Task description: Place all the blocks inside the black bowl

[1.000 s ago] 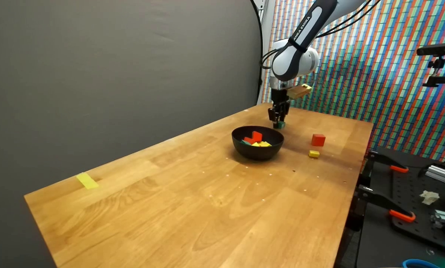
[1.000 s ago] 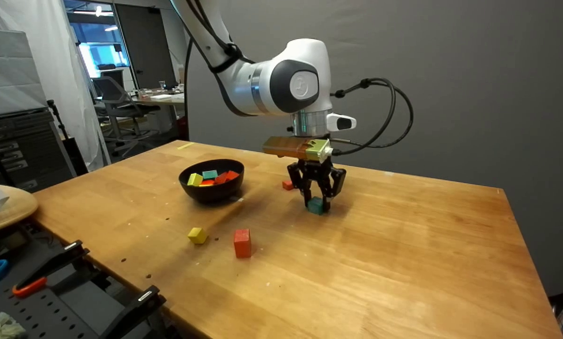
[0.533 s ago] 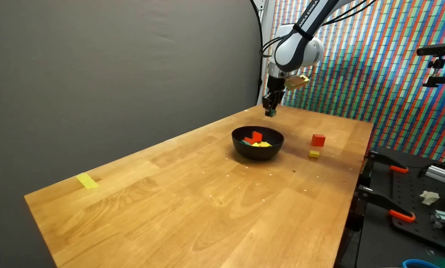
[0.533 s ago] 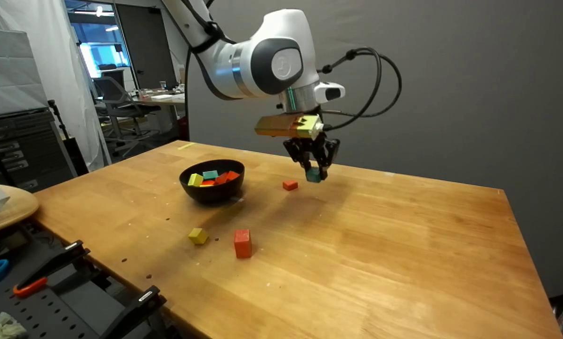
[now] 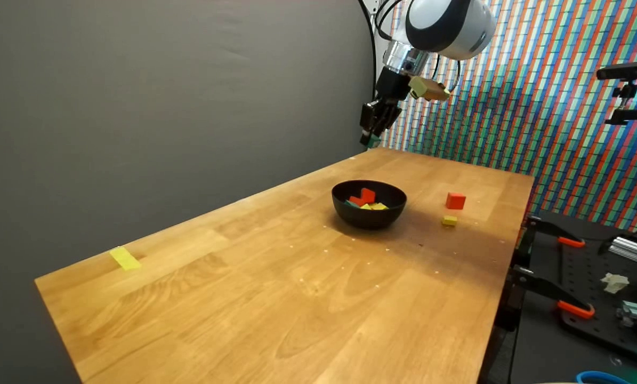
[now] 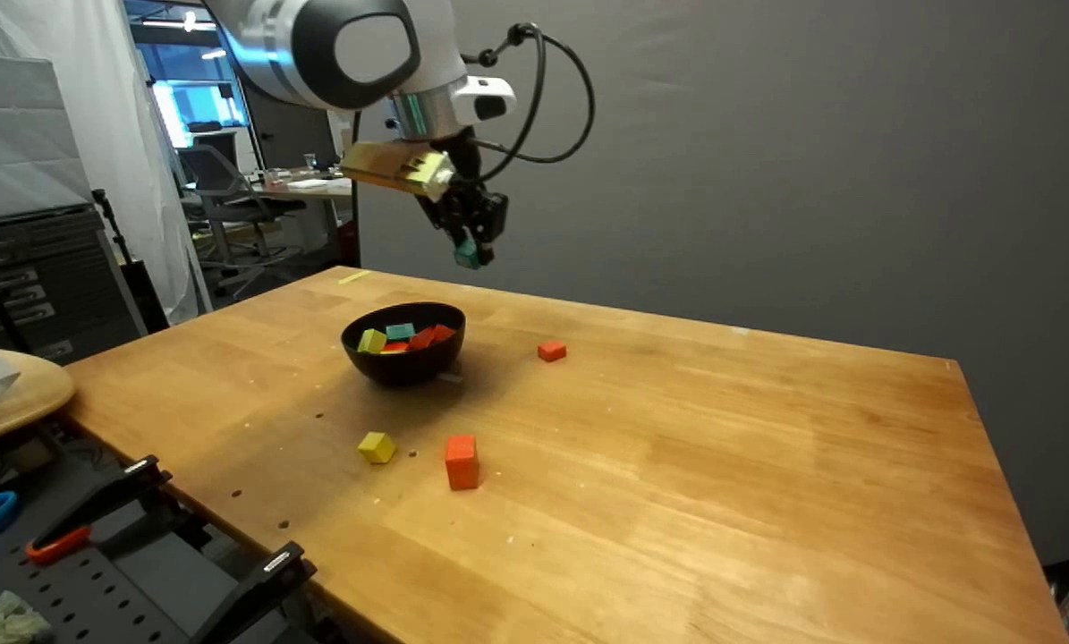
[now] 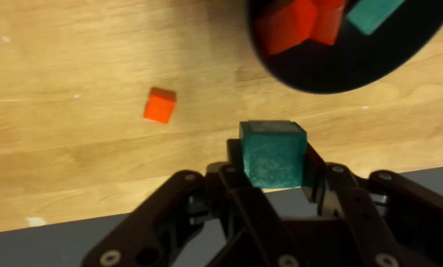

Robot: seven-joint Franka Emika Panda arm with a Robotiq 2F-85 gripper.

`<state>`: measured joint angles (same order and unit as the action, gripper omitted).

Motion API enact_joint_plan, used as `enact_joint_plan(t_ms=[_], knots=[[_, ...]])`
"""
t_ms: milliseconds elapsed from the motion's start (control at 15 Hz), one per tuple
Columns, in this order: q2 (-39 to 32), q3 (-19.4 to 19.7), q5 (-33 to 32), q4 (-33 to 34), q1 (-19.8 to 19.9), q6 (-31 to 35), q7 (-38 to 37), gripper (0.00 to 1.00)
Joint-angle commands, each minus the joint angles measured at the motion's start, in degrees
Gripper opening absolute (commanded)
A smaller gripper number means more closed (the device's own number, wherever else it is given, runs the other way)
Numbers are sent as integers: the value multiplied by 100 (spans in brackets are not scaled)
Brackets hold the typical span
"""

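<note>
In the wrist view, the black two-fingered pincer (image 7: pixel 274 161) was clamped on a green cube-shaped block (image 7: pixel 274 155). Beyond it lay the round black bowl (image 7: pixel 332 74) and a small red block (image 7: pixel 160 105), open room between them; the edge of the wooden table (image 7: pixel 76 148) ran behind the pincer. In an exterior view, red, yellow and green blocks (image 6: pixel 421 339) lay in the bowl, lower than the pincer; a yellow cube (image 6: pixel 377 447) and a taller red block (image 6: pixel 462 462) stood well apart from it. In an exterior view, yellow tape (image 5: pixel 125 258) lay at the table end farthest from it.
</note>
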<state>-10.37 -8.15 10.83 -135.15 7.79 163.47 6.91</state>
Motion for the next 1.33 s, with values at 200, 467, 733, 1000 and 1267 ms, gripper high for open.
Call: enact_joint_plan(t_ms=[200, 467, 733, 1000, 1267], knots=[[241, 272, -47, -735, -746, 371, -1064, 30], [258, 672, -464, -992, -978, 661, -1832, 78], [434, 977, -668, -1085, -1057, 820, -2316, 100], [78, 1769, -1992, -726, -1252, 1288, -3065, 100], [-657, 1526, -1549, -35, -919, 1169, -2240, 100]])
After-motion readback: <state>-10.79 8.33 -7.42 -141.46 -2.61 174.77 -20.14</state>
